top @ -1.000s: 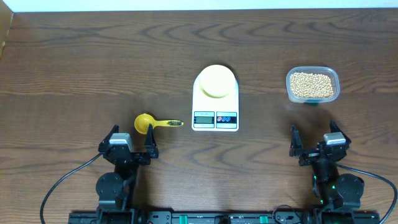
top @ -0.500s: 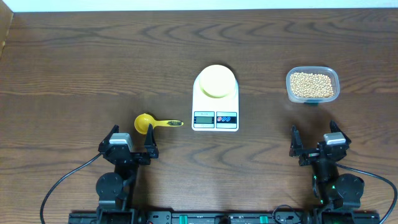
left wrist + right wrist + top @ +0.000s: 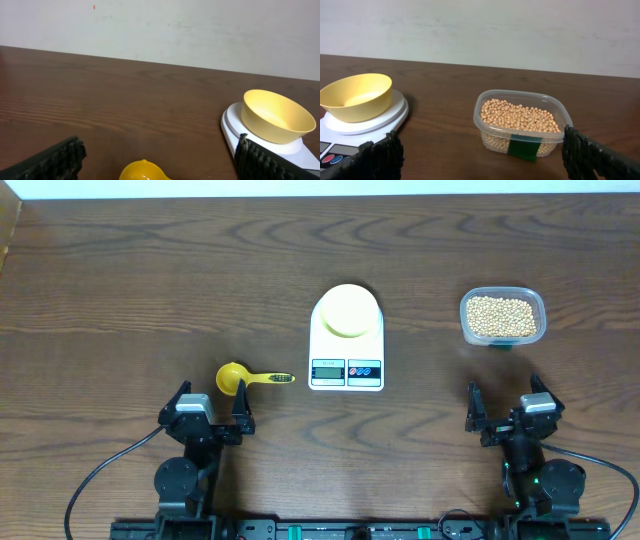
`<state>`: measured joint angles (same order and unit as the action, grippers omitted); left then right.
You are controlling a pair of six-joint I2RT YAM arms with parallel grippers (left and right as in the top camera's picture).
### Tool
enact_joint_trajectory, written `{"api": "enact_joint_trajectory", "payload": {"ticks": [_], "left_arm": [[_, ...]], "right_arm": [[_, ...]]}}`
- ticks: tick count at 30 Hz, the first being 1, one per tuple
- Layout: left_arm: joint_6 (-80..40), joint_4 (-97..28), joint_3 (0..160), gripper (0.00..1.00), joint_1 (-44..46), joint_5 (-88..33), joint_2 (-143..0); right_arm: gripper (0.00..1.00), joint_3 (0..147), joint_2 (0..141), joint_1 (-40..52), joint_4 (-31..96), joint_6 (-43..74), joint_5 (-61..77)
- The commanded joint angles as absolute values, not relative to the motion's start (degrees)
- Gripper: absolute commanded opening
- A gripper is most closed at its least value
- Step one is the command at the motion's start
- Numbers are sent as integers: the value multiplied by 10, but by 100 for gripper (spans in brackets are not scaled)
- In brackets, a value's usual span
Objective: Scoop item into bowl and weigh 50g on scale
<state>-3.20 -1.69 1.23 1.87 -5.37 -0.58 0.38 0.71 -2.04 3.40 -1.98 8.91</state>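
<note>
Resting on the round platform of the white scale (image 3: pixel 347 370), a smooth pale-yellow bowl (image 3: pixel 347 310); round tan beans (image 3: pixel 502 317) fill a clear tub (image 3: pixel 541 302) at two o'clock; left pincer (image 3: pixel 210 404) and right pincer (image 3: pixel 506 404) gape apart.

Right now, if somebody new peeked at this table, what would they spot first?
Probably the pale-yellow bowl sitting on the white scale, right in the middle. Next comes the clear tub full of tan beans, off to the right. Then the bright yellow scoop, lying just left of the scale.
</note>
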Motion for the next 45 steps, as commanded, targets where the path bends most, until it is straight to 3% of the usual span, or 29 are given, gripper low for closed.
{"api": "enact_joint_trajectory", "payload": {"ticks": [1,30,45], "left_arm": [[-35,-36,2,98,15,-51,-3],[-38,-50,45,98,15,-49,-9],[-37,-164,199,98,15,-49,-152]], "right_arm": [[99,3,5,-20,37,-27,83],[99,3,5,-20,37,-27,83],[99,3,5,-20,37,-27,83]]}}
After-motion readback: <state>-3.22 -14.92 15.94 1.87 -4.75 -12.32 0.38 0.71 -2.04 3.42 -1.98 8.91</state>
